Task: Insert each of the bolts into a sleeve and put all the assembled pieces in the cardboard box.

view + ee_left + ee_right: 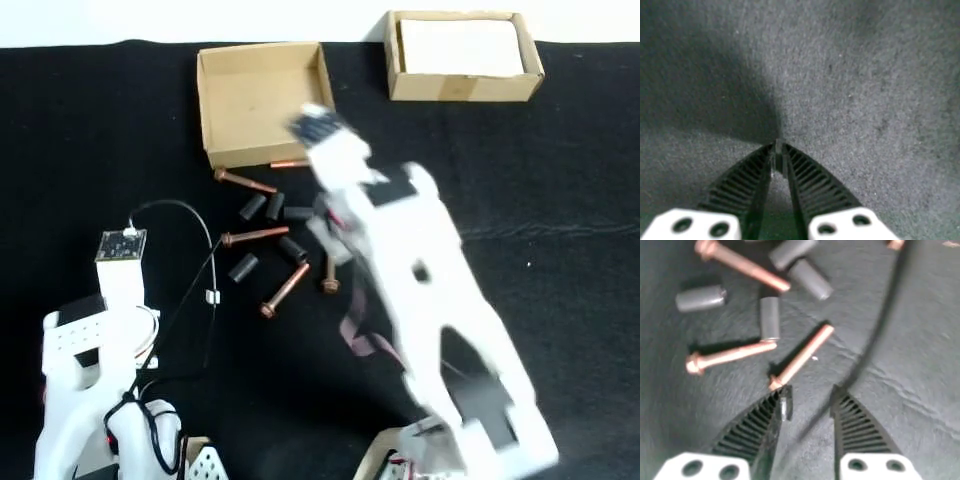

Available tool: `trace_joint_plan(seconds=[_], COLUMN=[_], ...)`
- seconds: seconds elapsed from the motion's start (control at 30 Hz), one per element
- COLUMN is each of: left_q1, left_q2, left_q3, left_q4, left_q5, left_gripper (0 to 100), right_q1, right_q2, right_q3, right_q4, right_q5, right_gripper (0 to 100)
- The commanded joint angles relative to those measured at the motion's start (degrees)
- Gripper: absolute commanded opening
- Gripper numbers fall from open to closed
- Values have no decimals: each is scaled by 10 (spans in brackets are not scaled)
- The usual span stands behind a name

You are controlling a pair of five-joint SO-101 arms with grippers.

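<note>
Left gripper [779, 150] fingers [747, 182] closed, tips meeting, above dark cloth [865, 90].

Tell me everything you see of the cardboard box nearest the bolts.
The cardboard box is plain brown card, shallow, roughly square and open-topped, with low upright walls and a bare floor; nothing lies inside. It sits flat on the black cloth at the table's far side. One copper bolt lies along its near wall, seemingly touching. In the high view the right arm overlaps its near right corner; contact unclear.
</note>
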Motion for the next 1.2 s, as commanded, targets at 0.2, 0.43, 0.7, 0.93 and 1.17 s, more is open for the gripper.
trace_joint_plan(seconds=[0.2,0.43,0.7,0.93,1.17], left_q1=[-3,-3,-2,-2,-2], left_q2=[1,2,4,4,4], left_q3=[-21,-21,-21,-21,-21], left_q4=[-4,-4,-12,-12,-12], left_q5=[2,2,2,2,2], left_gripper=[10,10,10,10,10], right_q1=[-51,-60,-60,-60,-60], right_q2=[285,437,524,534,540], right_q3=[-363,-539,-614,-610,-589], right_q4=[145,197,210,211,215], right_q5=[86,97,102,128,135], right_gripper=[217,221,221,221,221])
